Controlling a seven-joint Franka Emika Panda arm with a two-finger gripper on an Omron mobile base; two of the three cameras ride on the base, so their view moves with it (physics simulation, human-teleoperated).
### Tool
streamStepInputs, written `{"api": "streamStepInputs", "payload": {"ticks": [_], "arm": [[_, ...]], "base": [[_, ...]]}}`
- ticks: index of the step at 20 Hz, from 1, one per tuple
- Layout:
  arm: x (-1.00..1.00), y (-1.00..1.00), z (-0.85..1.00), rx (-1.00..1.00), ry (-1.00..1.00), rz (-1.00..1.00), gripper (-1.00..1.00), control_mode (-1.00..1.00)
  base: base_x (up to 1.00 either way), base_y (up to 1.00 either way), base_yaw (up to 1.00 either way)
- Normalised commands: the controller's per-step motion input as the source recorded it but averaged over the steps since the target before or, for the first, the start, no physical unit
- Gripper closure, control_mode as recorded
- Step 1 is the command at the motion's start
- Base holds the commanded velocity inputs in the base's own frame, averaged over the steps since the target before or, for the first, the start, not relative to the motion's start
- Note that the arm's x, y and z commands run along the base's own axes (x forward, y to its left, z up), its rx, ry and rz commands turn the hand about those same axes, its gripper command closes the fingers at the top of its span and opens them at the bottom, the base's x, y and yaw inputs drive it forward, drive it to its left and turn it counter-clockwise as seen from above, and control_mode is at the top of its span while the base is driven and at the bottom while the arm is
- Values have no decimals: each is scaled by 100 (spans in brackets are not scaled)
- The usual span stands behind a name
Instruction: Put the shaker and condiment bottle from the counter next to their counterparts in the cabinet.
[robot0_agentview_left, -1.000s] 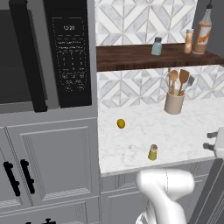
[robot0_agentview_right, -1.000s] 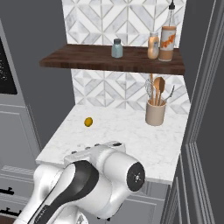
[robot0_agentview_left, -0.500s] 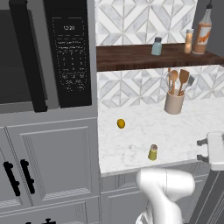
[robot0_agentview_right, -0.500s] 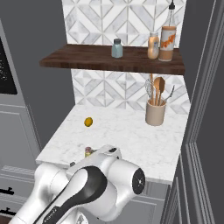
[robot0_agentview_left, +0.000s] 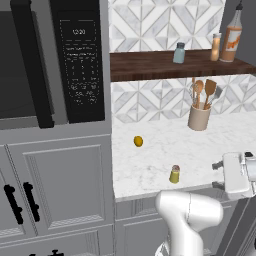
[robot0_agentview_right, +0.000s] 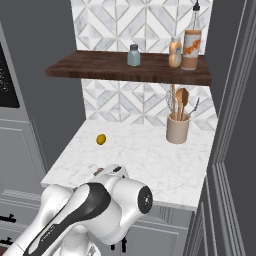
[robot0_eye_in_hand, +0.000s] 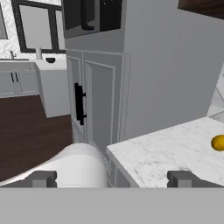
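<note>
1. Shaker (robot0_agentview_left: 174, 174): you are seeing it standing upright, long axis vertical, cap up, near the desk's (robot0_agentview_left: 160, 150) front edge, bare marble all around it.
2. Condiment bottle (robot0_agentview_left: 216, 47): standing upright on the cabinet (robot0_agentview_left: 150, 64), just beside the tall bottle (robot0_agentview_left: 232, 36).
3. Pale blue shaker (robot0_agentview_left: 179, 52): standing well left of both bottles.
4. Gripper (robot0_eye_in_hand: 112, 179): jaws standing wide, gripping nothing, off the desk's front corner.
5. Lemon (robot0_agentview_left: 138, 141), utensil crock (robot0_agentview_left: 199, 117): sitting farther back.
</note>
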Motion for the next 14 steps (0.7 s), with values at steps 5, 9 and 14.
{"api": "streamStepInputs", "payload": {"ticks": [5,9,14], "arm": [[28,18,-36,0,0,0,-100,-100],[40,9,-23,0,0,0,-100,-100],[50,0,-21,0,0,0,-100,-100]], "base": [[0,0,0],[0,0,0],[0,0,0]]}}
